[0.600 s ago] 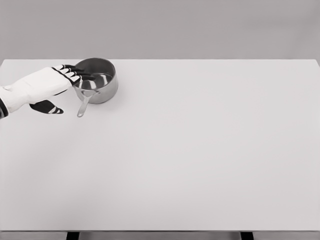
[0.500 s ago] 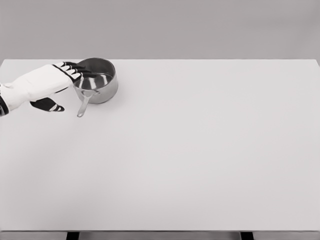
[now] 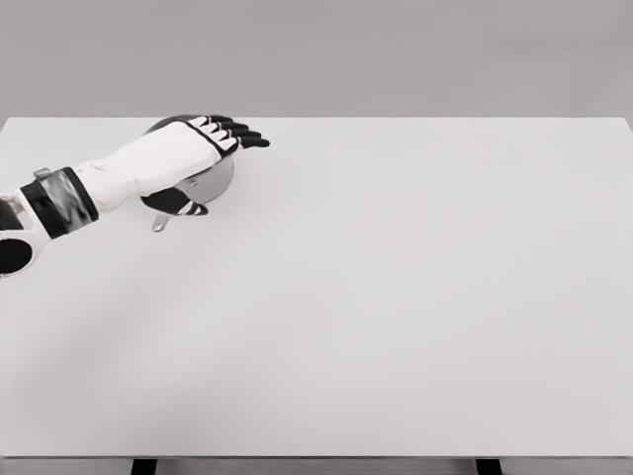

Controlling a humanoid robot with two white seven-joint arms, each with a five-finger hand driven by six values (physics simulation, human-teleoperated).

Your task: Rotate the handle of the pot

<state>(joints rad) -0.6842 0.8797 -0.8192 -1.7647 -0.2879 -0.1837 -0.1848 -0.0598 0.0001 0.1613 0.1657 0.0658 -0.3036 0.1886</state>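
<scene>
The fingers of the left hand lie stretched out nearly flat and close together, dark tips pointing to the right past the far-right rim of the pot; they hold nothing. The thumb hangs below the palm, dark with a pale band, in front of the pot's near wall. The white back of the hand covers most of the steel saucepan, so only a strip of its rim behind the knuckles and a patch of its shiny right wall show; whether the palm touches the rim cannot be told. The pot handle shows only as a short end poking out toward the near left, just below the wrist. The pot sits at the far left of the white table. The forearm, with a grey cuff, runs down to the left edge
</scene>
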